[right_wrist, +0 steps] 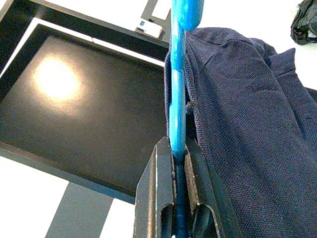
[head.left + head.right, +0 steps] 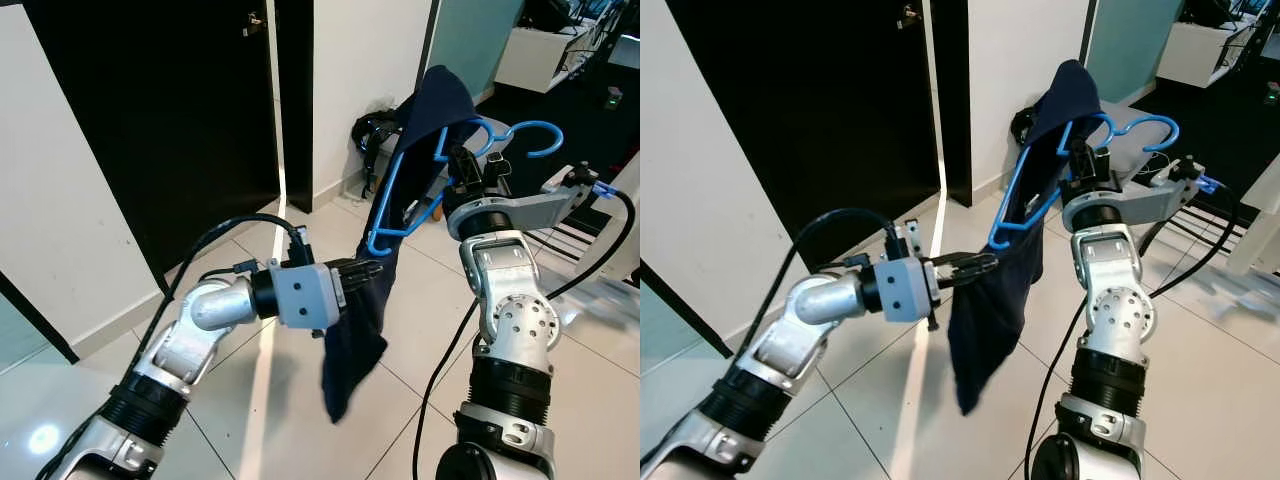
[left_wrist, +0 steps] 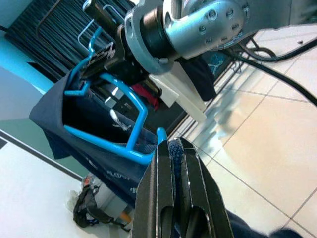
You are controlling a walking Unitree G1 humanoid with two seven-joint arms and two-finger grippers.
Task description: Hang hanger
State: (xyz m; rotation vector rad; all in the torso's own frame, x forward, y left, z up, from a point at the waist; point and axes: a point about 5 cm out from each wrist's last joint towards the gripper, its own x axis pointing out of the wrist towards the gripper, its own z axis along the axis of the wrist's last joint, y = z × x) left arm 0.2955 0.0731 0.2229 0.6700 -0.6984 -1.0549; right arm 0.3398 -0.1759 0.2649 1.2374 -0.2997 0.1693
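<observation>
Glossy white tile floor point(image 2: 300, 420), white walls point(image 2: 60, 200), a black door point(image 2: 170, 120), perhaps ajar

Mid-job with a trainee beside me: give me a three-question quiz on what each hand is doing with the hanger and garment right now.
1. True or false: the right hand is shut on the blue hanger.
2. What does the left hand pinch? A) the hanger's hook B) the navy garment C) a black bag
3. Fill in: the garment is draped over the ____ and hangs toward the tiled floor.

Key: 1 true. 2 B. 3 hanger.
</observation>
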